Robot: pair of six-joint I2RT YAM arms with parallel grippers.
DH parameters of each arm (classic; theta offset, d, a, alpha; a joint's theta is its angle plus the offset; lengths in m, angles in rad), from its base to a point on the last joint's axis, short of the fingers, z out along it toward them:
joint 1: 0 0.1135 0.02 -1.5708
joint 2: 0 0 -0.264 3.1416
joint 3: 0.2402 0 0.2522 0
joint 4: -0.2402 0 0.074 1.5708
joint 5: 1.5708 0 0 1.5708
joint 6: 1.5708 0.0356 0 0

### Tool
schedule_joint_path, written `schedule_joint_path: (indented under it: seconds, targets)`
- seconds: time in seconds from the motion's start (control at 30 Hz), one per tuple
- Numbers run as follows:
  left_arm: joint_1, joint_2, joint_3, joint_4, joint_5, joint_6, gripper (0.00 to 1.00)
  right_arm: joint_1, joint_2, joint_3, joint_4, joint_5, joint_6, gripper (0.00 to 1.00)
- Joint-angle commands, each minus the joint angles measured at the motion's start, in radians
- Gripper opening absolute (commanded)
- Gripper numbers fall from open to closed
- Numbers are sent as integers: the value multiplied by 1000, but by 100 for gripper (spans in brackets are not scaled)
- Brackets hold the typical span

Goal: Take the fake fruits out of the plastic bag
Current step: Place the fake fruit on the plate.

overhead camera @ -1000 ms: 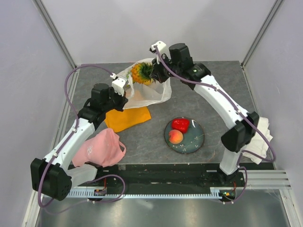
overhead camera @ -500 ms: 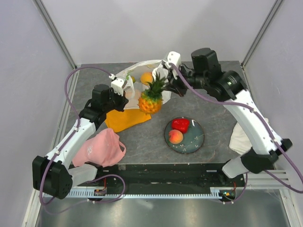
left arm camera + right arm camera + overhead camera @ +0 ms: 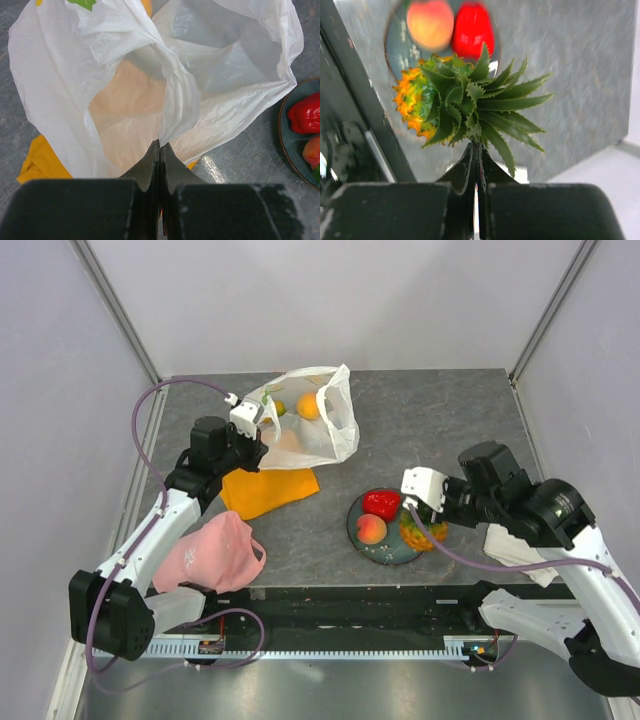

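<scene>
- My left gripper [image 3: 159, 146] is clenched on a fold of the plastic bag [image 3: 210, 70] at its rim, the jaws pressed flat together with the thin film between them.
- The bag lies crinkled on the far left part of the table [image 3: 440, 415], a grey stone-patterned surface. Its mouth gapes, and two orange fruits [image 3: 309, 406] show inside it in the top view.
- My right gripper [image 3: 475, 150] is pinched on the green crown of the pineapple [image 3: 420, 100], which hangs over the right side of the dark plate [image 3: 392, 554]. Whether it touches the plate I cannot tell.
- On that plate sit the red pepper [image 3: 381, 503] and the peach [image 3: 371, 529], just beside each other.
- An orange cloth [image 3: 270, 492] lies partly under the bag's near edge.
- A pink cap [image 3: 212, 555] lies beside my left arm, and a white towel [image 3: 525, 558] lies at the table's right edge.
- Plain pale walls [image 3: 350, 300] close the table on three sides, with metal posts [image 3: 120, 315] running up from the far corners.
</scene>
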Motion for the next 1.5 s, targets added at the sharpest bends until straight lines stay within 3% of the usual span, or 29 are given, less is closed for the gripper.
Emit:
schedule_joint_path:
  seconds: [0.0, 0.3, 0.57, 0.97, 1.2, 1.3, 1.43, 1.47]
  targets:
    - [8, -8, 9, 45, 33, -23, 2, -1, -74, -141, 6, 149, -26, 0]
    - [16, -17, 21, 16, 50, -20, 2, 0, -71, -341, 245, 235, 69, 0]
    - [40, -25, 10, 7, 85, -32, 2, -1, -36, -446, 409, 314, -10, 0]
    - [69, -31, 3, 3, 108, -49, 2, -6, 39, -480, 523, 434, 0, 0]
    - [69, -34, -5, 11, 121, -50, 2, -6, -2, -479, 491, 341, 7, 0]
    - [69, -42, -10, 10, 127, -50, 2, -7, -10, -445, 423, 298, 10, 10]
    - [69, -47, -22, 17, 134, -50, 2, -6, -25, -431, 374, 275, 20, 36]
    - [69, -50, -25, 22, 134, -50, 2, -6, -23, -430, 371, 278, 26, 38]
